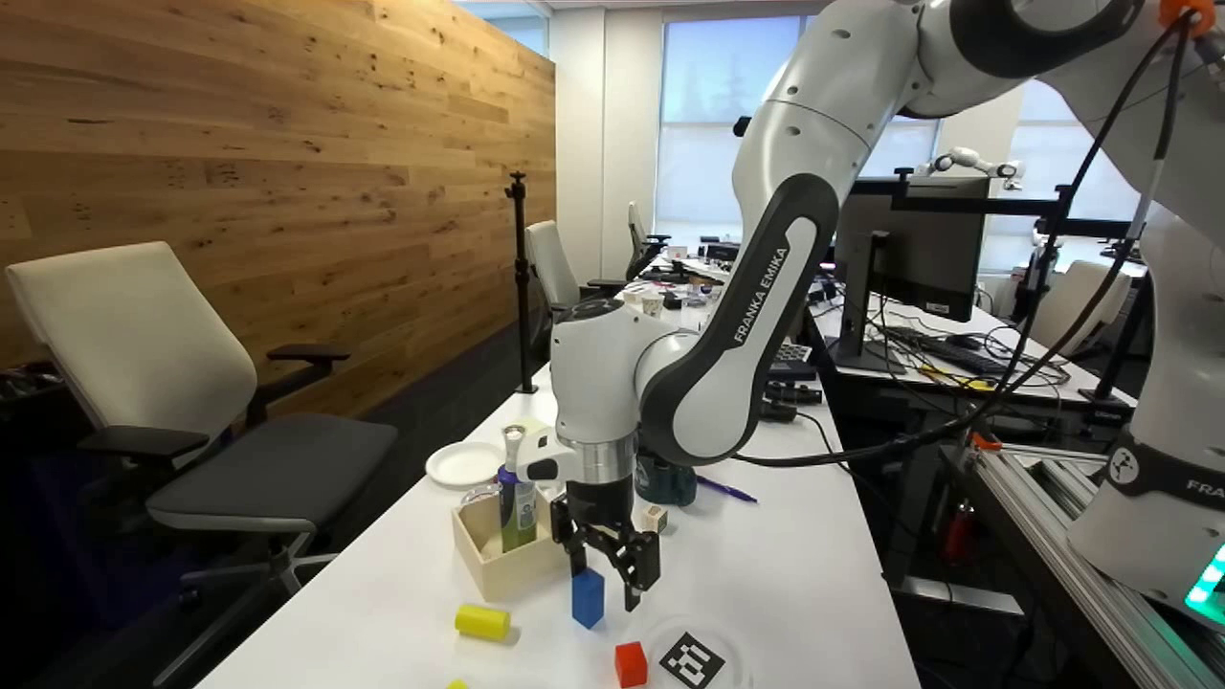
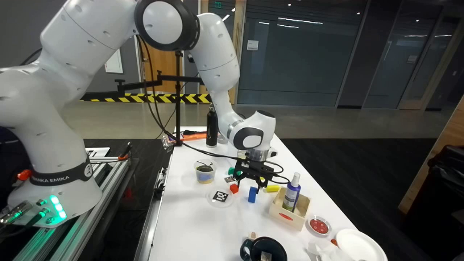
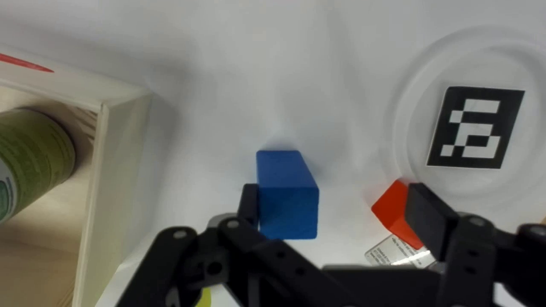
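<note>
1. Blue block (image 3: pixel 288 213): plain, one colour all over, straight-edged, taller than wide; stands upright on white table (image 1: pixel 766 565), abt centre of wrist view, a bit toward 6 o'clock.
2. Arm (image 1: pixel 756 306): elbow bent, forearm sloping down from abt 1 o'clock in an ext. view, wrist pointing down, its end low over table.
3. Gripper (image 3: pixel 332 204): jaws wide. In wrist view blue block shows within the gap, hard by 9 o'clock finger (image 3: pixel 248 204); can't tell if touching. 3 o'clock finger (image 3: pixel 428 221) is well apart from it.
4. Red block (image 3: pixel 390 209): abt 3 o'clock of blue one in wrist view, part-hidden by 3 o'clock finger, so that side's crowded.
5. See-through disc (image 3: pixel 409 106) w/ blk/wht tag (image 3: pixel 477 117): abt 2 o'clock, wrist view; red block right by its rim.
6. Wooden box (image 3: pixel 115 183): 9 o'clock, wrist view, its wall near 9 o'clock finger; holds a bottle (image 2: pixel 291 194).
7. Yellow cyl. (image 1: pixel 482 622): on its side, b/w 8 & 9 o'clock of blue block in an ext. view.
8. Farther off, ext. view: sm. wooden cube (image 1: pixel 654 519) & dark mug (image 1: pixel 667 480) abt 1 o'clock, purple pen (image 1: pixel 727 490) 2, white plate (image 1: pixel 464 464) b/w 10 & 11.
</note>
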